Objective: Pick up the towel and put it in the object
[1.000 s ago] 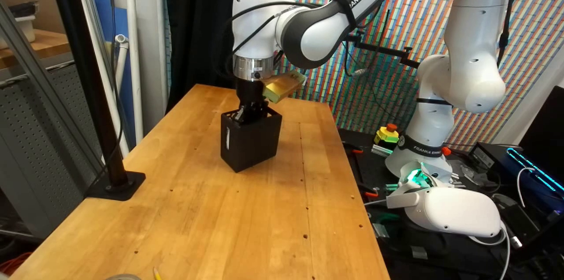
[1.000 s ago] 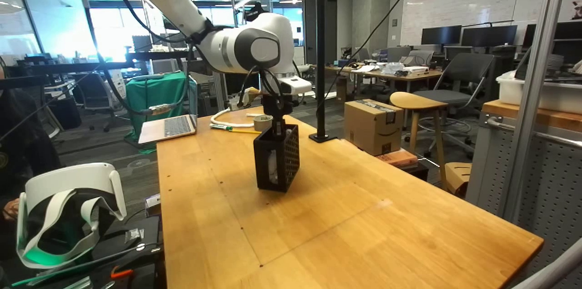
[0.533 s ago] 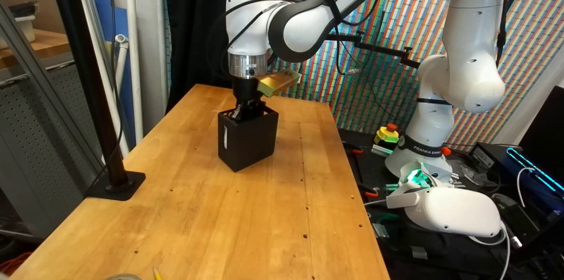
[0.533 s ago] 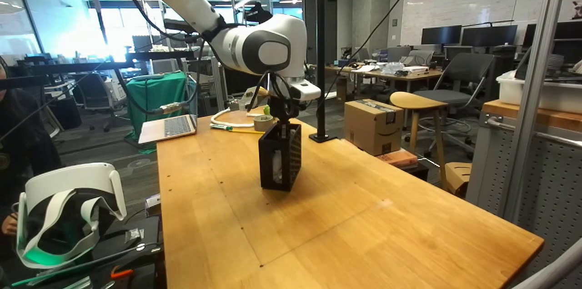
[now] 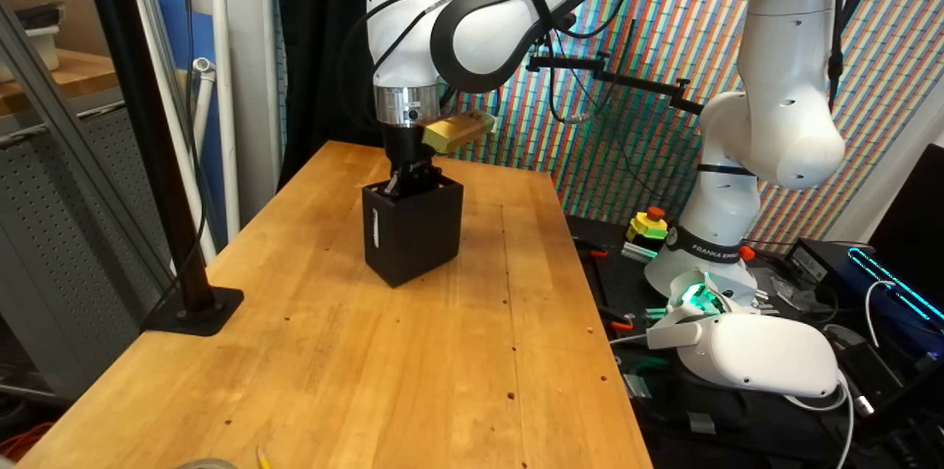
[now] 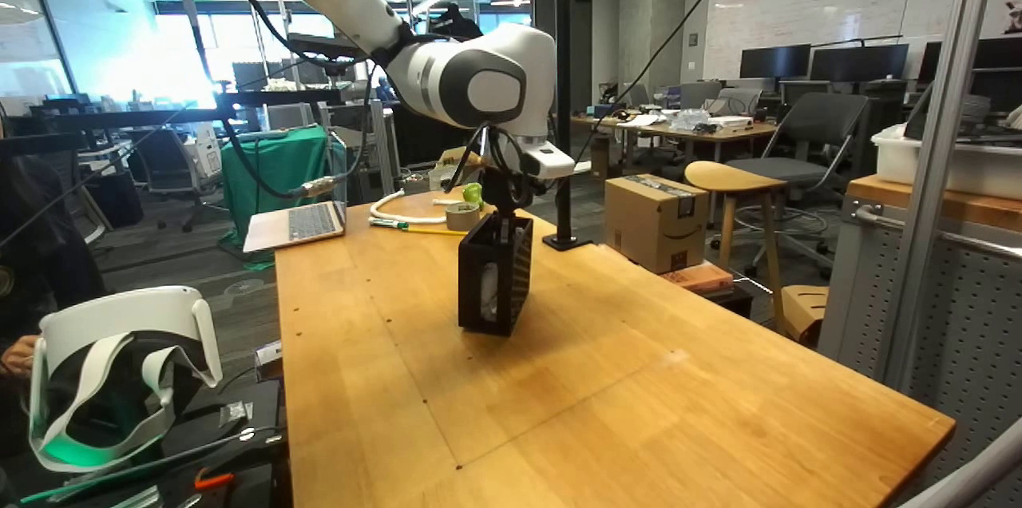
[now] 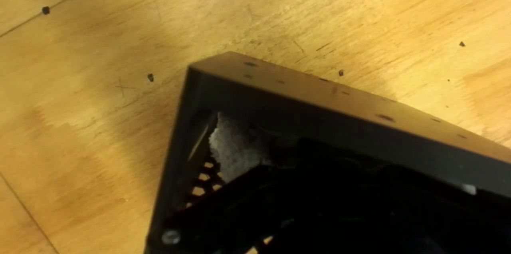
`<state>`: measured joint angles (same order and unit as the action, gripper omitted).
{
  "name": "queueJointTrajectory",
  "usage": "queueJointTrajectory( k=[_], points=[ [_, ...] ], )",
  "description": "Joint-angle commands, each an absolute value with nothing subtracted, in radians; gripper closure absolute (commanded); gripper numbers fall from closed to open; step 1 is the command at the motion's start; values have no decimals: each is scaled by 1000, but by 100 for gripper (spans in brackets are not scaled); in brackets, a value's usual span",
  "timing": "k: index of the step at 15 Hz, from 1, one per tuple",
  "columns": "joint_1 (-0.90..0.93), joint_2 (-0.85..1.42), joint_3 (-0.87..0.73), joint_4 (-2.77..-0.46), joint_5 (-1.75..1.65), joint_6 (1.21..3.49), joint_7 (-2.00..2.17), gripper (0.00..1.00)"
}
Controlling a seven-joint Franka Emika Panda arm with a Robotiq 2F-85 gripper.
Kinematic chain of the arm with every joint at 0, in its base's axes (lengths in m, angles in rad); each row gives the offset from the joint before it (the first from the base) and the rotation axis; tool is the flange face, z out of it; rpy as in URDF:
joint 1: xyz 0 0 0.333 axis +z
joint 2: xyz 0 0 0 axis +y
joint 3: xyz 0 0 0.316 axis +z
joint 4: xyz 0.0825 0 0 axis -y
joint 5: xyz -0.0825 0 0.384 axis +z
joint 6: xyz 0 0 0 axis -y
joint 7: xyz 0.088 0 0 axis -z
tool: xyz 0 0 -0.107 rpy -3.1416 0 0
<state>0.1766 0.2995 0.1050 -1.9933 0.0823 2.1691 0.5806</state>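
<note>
The object, a black open-topped box with one perforated side, stands upright on the wooden table. Inside it lies the towel: rough white cloth shows at one inner corner in the wrist view, and white also shows through the slot in the box's end. My gripper points straight down into the box through its open top, jaws together. In the wrist view the dark fingers cover much of the interior. Box walls and shadow hide the fingertips, so whether cloth is pinched between them does not show.
A black post on a foot plate stands at the table's edge. Tape, a white cable, a green item and a laptop sit at one end. A headset lies beside the table.
Arm and gripper have shifted left in one exterior picture and right in its counterpart. The box has slid a short way in the same direction, with the gripper still inside it.
</note>
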Motion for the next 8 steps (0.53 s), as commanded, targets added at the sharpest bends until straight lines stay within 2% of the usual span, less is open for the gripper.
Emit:
queueJointTrajectory(
  k=[1,8],
  points=[
    [212,305,84,-1987,24,2164,624,97],
    [289,221,96,-2021,-182,2159,793,97]
  ],
)
